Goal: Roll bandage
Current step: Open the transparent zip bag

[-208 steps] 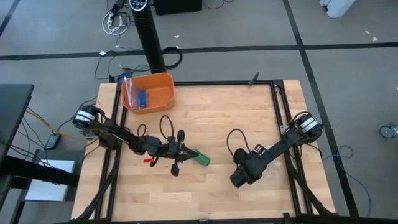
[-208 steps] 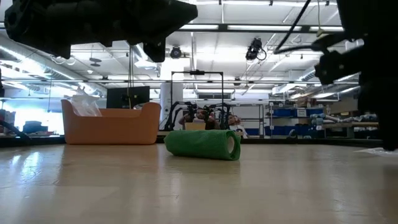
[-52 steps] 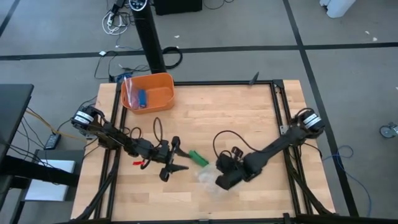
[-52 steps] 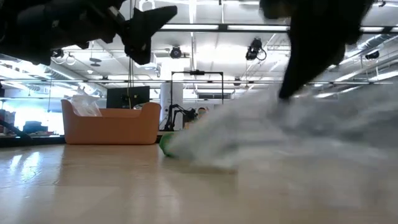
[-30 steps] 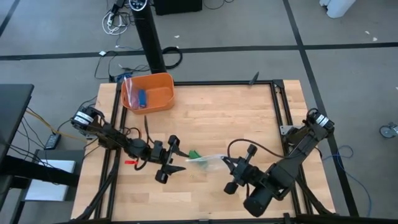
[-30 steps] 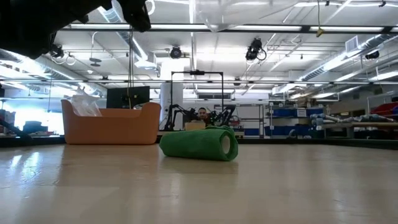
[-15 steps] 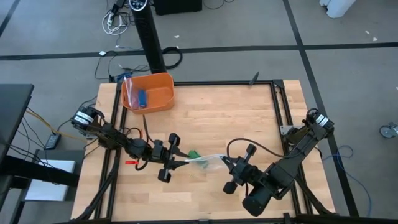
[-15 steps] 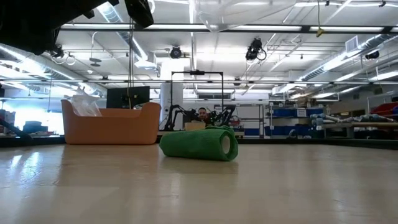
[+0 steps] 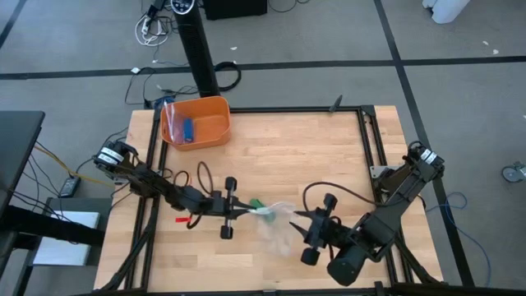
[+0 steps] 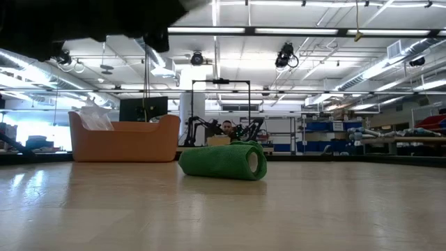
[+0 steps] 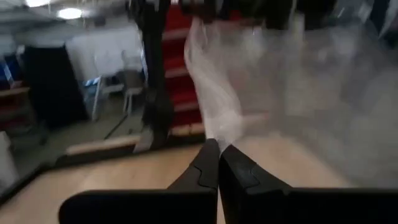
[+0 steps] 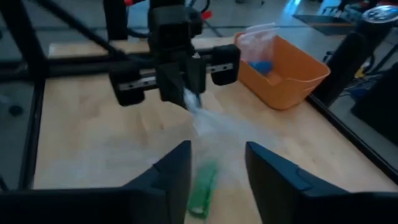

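Note:
The green bandage, a small roll (image 10: pixel 223 161), lies on its side on the wooden table, also in the high view (image 9: pixel 256 203) and the right wrist view (image 12: pixel 203 186). My left gripper (image 9: pixel 245 212) is just near of the roll, shut on a clear crinkled plastic bag (image 9: pixel 275 225) that hangs above the table. My right gripper (image 9: pixel 301 228) is open and empty, a little to the right of the bag, its fingers pointing at my left gripper (image 12: pixel 186 93). My left gripper pinches a narrow gathered end of the clear bag (image 11: pixel 214 134) between its two shut fingers, coming level from the table's left. The rest of the bag (image 12: pixel 208 124) spreads out loose beyond the fingertips, above the table and the roll.
An orange bin (image 9: pixel 196 122) at the table's far left holds a small blue item (image 9: pixel 188 128) and clear plastic; it also shows in the low view (image 10: pixel 125 139). A small red item (image 9: pixel 182 220) is fixed to my left arm. Bare wood lies to the far right.
My left gripper has shut on the clear bag's end. The bag, stretched between both grippers a second ago, now hangs loose from my left gripper only, its right part dropped and swinging. The green roll has stayed put.

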You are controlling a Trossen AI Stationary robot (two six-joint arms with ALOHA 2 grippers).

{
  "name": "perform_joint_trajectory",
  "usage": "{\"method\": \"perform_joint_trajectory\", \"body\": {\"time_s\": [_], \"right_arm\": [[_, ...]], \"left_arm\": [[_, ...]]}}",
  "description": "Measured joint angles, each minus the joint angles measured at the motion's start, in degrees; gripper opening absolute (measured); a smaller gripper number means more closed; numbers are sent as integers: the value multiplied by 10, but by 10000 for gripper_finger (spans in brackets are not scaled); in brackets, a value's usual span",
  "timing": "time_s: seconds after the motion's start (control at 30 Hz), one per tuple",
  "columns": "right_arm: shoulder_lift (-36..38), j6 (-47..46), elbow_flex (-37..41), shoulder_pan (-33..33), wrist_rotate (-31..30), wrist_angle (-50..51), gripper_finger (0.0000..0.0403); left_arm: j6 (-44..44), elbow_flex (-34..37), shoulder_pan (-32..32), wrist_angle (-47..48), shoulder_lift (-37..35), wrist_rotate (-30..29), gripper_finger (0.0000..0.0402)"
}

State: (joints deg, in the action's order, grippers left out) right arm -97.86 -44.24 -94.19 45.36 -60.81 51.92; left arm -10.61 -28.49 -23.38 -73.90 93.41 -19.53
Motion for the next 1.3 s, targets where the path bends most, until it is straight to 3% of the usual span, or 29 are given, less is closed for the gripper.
{"method": "perform_joint_trajectory", "body": {"time_s": [0.13,0.3,0.43,0.63,0.8,1.07,1.3], "right_arm": [[0,29,0,-9,31,-3,167],[-1,73,0,-29,73,-17,143],[-3,128,0,-54,142,-41,99],[-5,176,0,-86,159,-39,8],[-5,185,0,-96,213,-39,8],[-5,172,0,-87,223,-20,2],[-20,114,1,-82,238,39,1]], "left_arm": [[2,0,0,40,0,-15,2],[3,0,0,31,0,-13,1],[3,-7,0,26,0,3,1],[7,-44,0,75,0,27,1],[31,-88,0,161,0,27,0],[82,-166,0,320,0,15,0],[80,-195,0,361,0,12,0]]}}
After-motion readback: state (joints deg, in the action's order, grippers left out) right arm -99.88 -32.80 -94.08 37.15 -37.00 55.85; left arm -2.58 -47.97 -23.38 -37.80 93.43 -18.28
